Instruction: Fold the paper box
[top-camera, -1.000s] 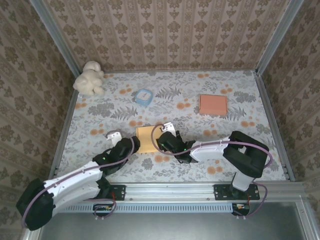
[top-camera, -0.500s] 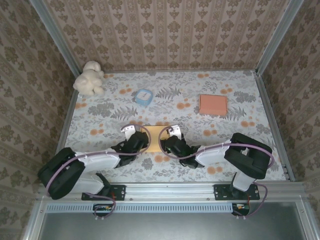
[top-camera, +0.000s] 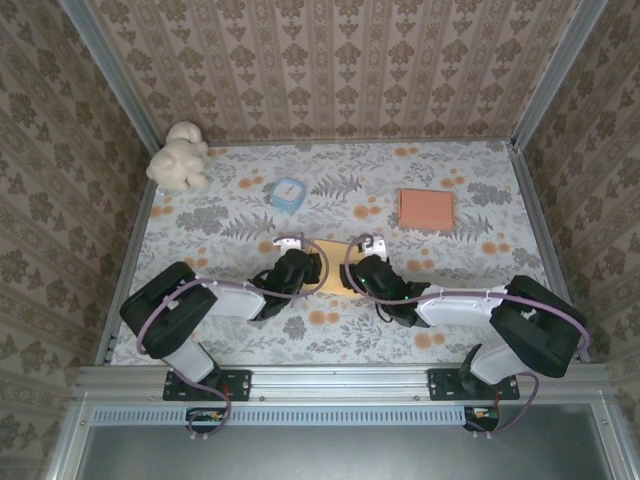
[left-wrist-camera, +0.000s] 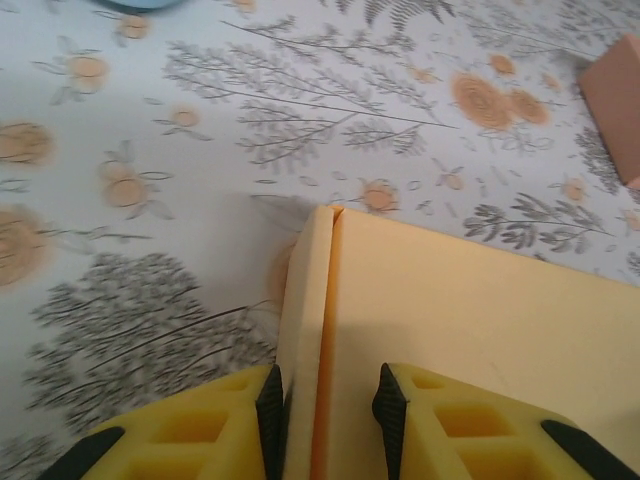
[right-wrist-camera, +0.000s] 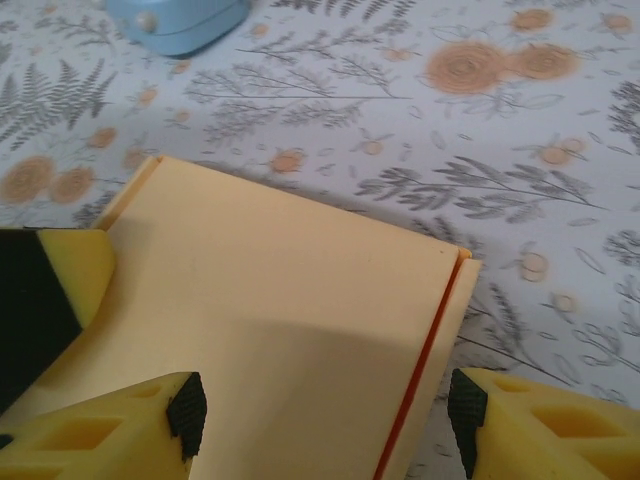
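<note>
left gripper (left-wrist-camera: 327, 400): jaws standing apart around the raised 9 o'clock flap of the paper box (top-camera: 335, 265), one pad touching it.
paper box: lying between both grippers, toward the table's (top-camera: 470, 300) 6 o'clock edge.
right gripper (right-wrist-camera: 325, 405): jaws partly open, straddling the paper box's 3 o'clock edge.

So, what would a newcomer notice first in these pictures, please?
The yellow paper box in the near middle draws the eye: the left gripper straddles its raised left flap, and the right gripper spans its right edge. A white plush toy sits in the far left corner.
</note>
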